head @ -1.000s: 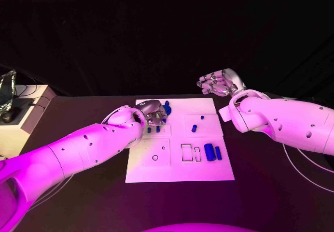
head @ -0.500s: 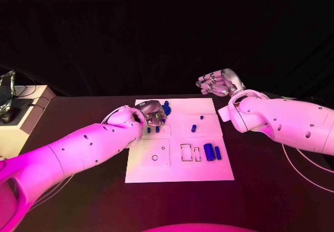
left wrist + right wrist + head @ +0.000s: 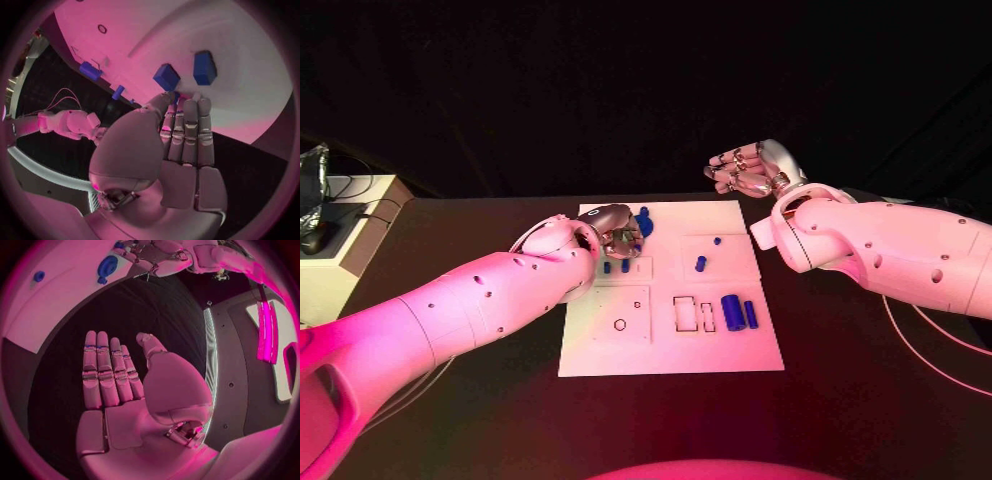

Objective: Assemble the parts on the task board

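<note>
The white task board point(image 3: 672, 350) lies in the middle of the black table. My left hand point(image 3: 615, 228) is down on its far left part, beside a round blue part point(image 3: 643, 225). In the left wrist view the thumb meets the fingertips point(image 3: 187, 102) on the board, with a sliver of a small blue part point(image 3: 174, 94) pinched between them. Two blue blocks point(image 3: 166, 76) point(image 3: 204, 67) stand just past the fingertips. My right hand point(image 3: 754, 170) hangs raised past the board's far right corner. Its palm point(image 3: 119, 405) is flat, the fingers are straight, and it holds nothing.
More blue parts lie on the board: two small ones point(image 3: 701, 264) point(image 3: 717, 241) in the middle and two longer ones point(image 3: 733, 308) point(image 3: 751, 315) at the right. Beside those are rectangular slots point(image 3: 687, 313) and a ring mark point(image 3: 620, 324). A pale box with cables point(image 3: 343, 240) stands at the table's left edge.
</note>
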